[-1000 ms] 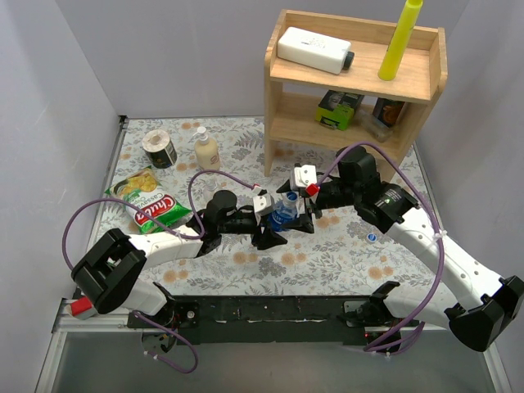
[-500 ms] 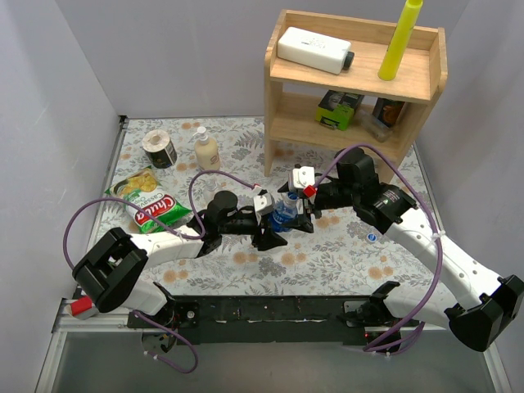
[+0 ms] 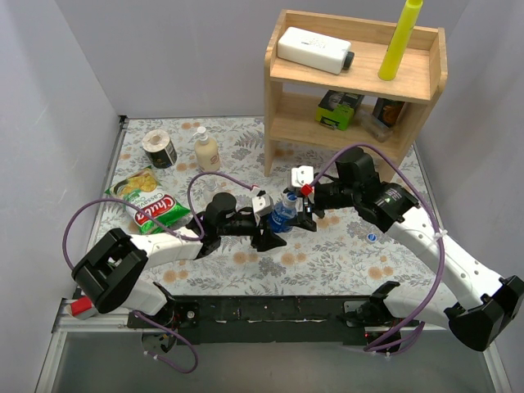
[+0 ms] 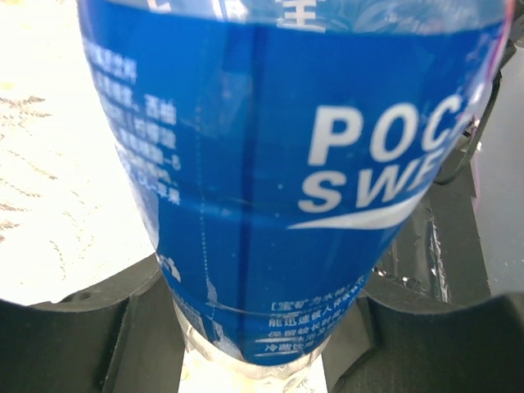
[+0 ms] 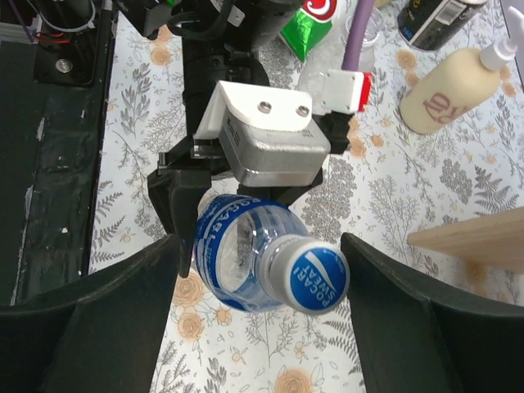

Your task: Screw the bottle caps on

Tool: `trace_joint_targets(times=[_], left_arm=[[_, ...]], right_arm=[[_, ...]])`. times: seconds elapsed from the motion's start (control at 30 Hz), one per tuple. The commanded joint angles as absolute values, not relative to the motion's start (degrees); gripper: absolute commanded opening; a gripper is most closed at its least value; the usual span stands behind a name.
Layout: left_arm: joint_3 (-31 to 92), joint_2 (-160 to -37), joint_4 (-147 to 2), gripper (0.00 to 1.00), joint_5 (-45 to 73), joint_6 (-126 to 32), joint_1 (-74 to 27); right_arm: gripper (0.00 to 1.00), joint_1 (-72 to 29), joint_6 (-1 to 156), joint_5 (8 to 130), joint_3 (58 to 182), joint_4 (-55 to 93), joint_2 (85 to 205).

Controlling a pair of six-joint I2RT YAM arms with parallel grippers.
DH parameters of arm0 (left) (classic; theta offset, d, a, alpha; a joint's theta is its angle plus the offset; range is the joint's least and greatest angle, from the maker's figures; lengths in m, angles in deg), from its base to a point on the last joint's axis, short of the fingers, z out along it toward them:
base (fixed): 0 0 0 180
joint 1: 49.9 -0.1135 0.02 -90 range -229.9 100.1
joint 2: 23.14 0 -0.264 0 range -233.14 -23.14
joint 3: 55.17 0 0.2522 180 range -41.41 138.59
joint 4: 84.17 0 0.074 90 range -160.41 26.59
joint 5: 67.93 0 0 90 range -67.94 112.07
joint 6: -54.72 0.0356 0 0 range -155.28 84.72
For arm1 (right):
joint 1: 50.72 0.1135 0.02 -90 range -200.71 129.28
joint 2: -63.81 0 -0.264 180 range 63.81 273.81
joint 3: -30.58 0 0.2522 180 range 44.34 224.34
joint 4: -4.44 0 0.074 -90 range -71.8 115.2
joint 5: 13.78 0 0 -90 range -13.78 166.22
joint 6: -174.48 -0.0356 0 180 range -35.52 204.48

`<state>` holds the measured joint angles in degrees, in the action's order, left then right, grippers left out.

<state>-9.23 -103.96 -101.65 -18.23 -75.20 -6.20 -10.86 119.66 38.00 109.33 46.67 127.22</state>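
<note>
A clear bottle with a blue label band [image 3: 282,214] is held tilted above the table by my left gripper [image 3: 270,225], which is shut on its body. The label fills the left wrist view [image 4: 278,164], with my left gripper [image 4: 264,274] closed on both sides. A blue cap [image 5: 309,278] sits on this bottle's neck. My right gripper [image 5: 259,239] is open, with its fingers [image 5: 98,327] wide apart on either side of the cap and not touching it; it hovers at the bottle top [image 3: 304,206]. A second blue cap [image 3: 372,237] lies on the table to the right. I cannot make out the plain bottle.
A wooden shelf [image 3: 352,78] stands at the back right with boxes and a yellow tube. A cream bottle [image 3: 205,150], a tape roll [image 3: 159,147] and a green snack bag [image 3: 151,205] lie at the back left. Purple cables loop over both arms.
My right gripper has moved down slightly at the bottle top. My left gripper and the bottle have shifted a little.
</note>
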Motion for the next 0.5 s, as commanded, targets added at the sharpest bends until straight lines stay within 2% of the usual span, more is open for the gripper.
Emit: trace_joint_targets(times=[0.0, 0.23, 0.4, 0.47], left_arm=[[-9.9, -100.3, -106.2, 0.00, -14.0, -76.7, -7.5], [-11.5, -99.5, -106.5, 0.00, -13.3, -77.5, -7.5], [-11.7, -98.6, -103.7, 0.00, -14.7, -73.2, -7.5], [-11.4, -98.8, -101.2, 0.00, -17.6, -70.4, -7.5]], right_arm=[[0.83, -10.9, 118.5, 39.6, 113.2, 55.3, 127.4], [0.82, -10.9, 119.1, 40.0, 114.3, 61.0, 126.7], [0.81, -11.9, 120.3, 48.3, 114.9, 67.7, 127.1], [0.80, -13.7, 123.8, 49.8, 118.9, 69.4, 128.0]])
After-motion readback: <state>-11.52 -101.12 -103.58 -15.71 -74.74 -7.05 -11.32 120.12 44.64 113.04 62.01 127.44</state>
